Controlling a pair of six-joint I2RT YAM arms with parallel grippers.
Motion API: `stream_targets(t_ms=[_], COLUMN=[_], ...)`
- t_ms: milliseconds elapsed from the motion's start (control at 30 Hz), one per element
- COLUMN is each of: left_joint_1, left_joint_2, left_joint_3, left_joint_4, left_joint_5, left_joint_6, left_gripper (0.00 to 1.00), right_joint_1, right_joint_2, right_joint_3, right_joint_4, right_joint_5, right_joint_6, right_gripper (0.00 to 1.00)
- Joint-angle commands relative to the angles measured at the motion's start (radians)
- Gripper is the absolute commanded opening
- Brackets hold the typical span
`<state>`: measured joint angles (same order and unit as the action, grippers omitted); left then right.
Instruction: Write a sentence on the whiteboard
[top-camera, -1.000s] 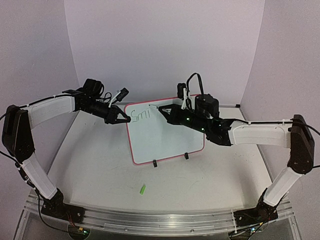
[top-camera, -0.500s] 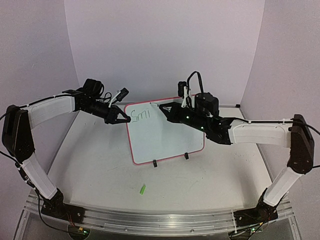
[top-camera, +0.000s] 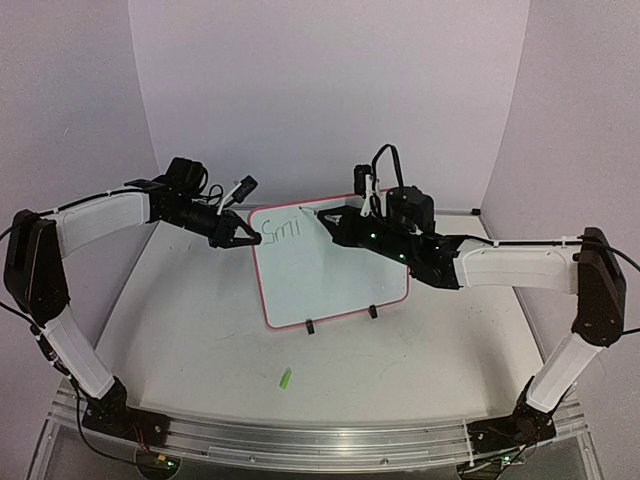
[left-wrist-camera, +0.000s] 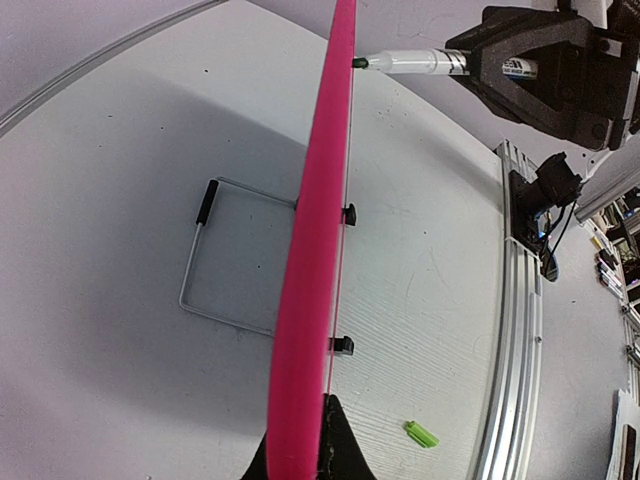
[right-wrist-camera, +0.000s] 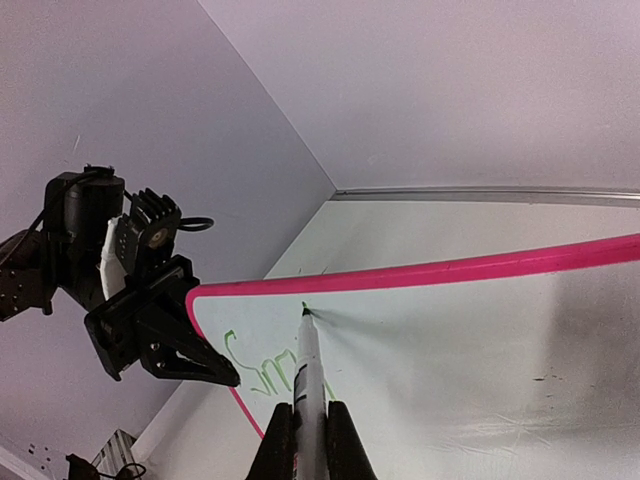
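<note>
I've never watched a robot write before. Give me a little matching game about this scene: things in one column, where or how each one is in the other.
Things:
1. whiteboard
2. marker
3. small green piece
4. left hand

Places and states:
A. lying loose on the table, in front of the board
B. pinching the board's left edge
C. standing propped up, with green letters at its top left
D. held in the right hand, tip at the board

Pairs: 1-C, 2-D, 3-A, 4-B
</note>
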<state>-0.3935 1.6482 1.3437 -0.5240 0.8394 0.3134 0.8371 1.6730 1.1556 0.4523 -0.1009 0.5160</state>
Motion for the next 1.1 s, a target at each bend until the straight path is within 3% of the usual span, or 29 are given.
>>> stream_targets(t_ms=[0, 467, 1067], left_joint_1=[0.009, 0.009, 0.009], left_joint_2=[-0.029, -0.029, -0.029], left_joint_3=[0.002, 0.002, 0.002], left_joint_4=[0.000, -0.002, -0.002], left_joint_5=[-0.115, -0.115, -0.119], left_joint_6=[0.059, 0.060, 0.061], left_gripper=[0.00, 0.00, 0.00], right_joint_1=[-0.005, -0.005, -0.005], right_joint_2=[-0.003, -0.022, -0.108], right_joint_3=[-0.021, -0.121, -0.132], right_joint_4=[0.000, -0.001, -0.012], right_joint_5=[0.031, 0.009, -0.047], right_joint_6=[0.001, 0.043, 0.010], right_gripper=[0.00, 0.00, 0.00])
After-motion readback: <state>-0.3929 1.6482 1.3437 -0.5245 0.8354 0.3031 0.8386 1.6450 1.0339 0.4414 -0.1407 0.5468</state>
